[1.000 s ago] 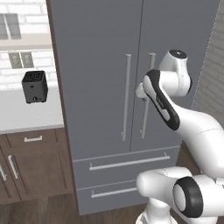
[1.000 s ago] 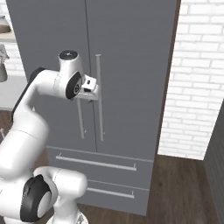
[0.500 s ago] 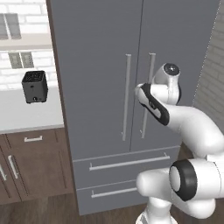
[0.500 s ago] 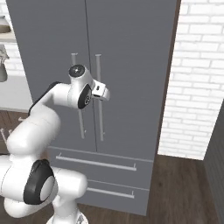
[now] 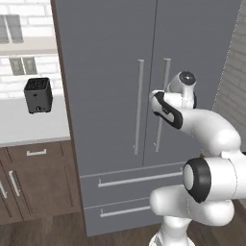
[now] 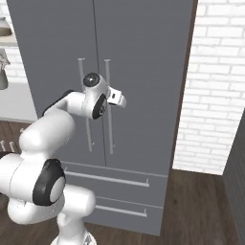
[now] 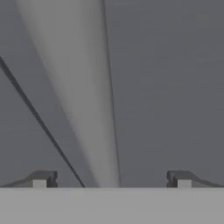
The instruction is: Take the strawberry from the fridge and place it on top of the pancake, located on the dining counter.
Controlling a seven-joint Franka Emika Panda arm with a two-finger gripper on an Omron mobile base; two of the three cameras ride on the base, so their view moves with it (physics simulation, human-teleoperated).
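Note:
The grey double-door fridge stands shut, so the strawberry is hidden behind its doors. The pancake and the dining counter are out of view. My gripper is open and pressed up close to the right door's silver bar handle, at about its upper third. In the hand view that handle runs up between my two fingertips, nearer the left one, with nothing gripped. The left door's handle stands just beside it.
Two grey drawers lie under the fridge doors. Left of the fridge, a black toaster sits on a white counter over brown wood cabinets. A white brick wall and wood floor lie to the right.
The arm has reached forward and the hand has closed in on the right door's handle. The jaws have stayed open and the fridge doors have not moved.

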